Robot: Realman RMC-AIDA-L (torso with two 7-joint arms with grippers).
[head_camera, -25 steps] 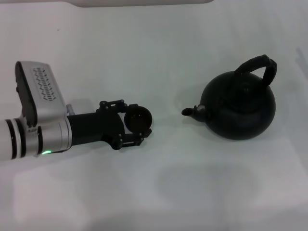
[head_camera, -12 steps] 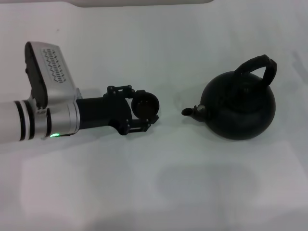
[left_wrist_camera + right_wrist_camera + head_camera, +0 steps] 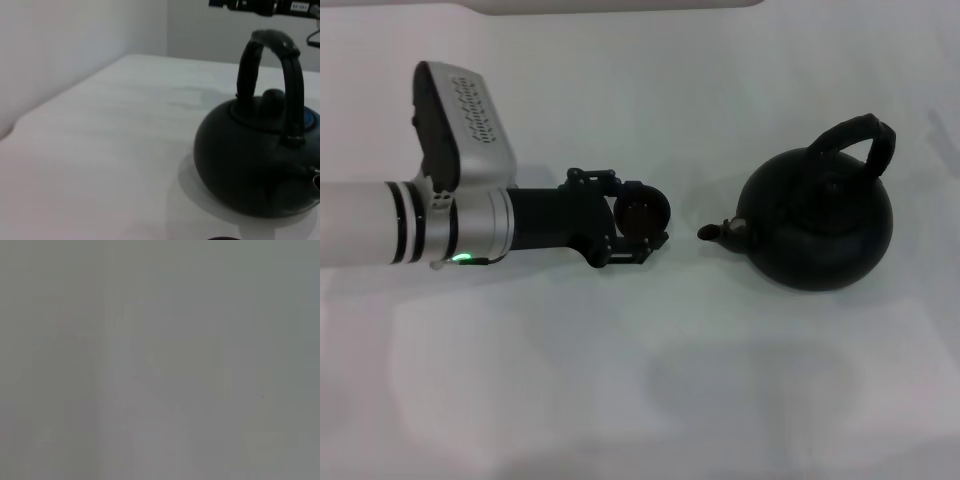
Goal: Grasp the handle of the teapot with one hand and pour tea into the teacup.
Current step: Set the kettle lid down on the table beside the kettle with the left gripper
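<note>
Teapot (image 3: 820,225) upright on white table (image 3: 620,400), right of centre, spout (image 3: 712,232) pointing toward robot's left side. Handle (image 3: 855,140) arched over lid, free, nothing touching it. Teacup (image 3: 642,211) clamped between fingers of left gripper (image 3: 638,225), mouth showing toward head camera; close to spout, not touching. Probably held there so that pour lands in it with little travel; whether cup bears on table cannot be told. Left arm reaching level from left. Left wrist view: teapot near, lid knob (image 3: 273,95) under handle. Right gripper partly seen at top right of left wrist view; right wrist view blank grey. Nothing obstructing handle; approach from right side open. Handle not yet grasped.
</note>
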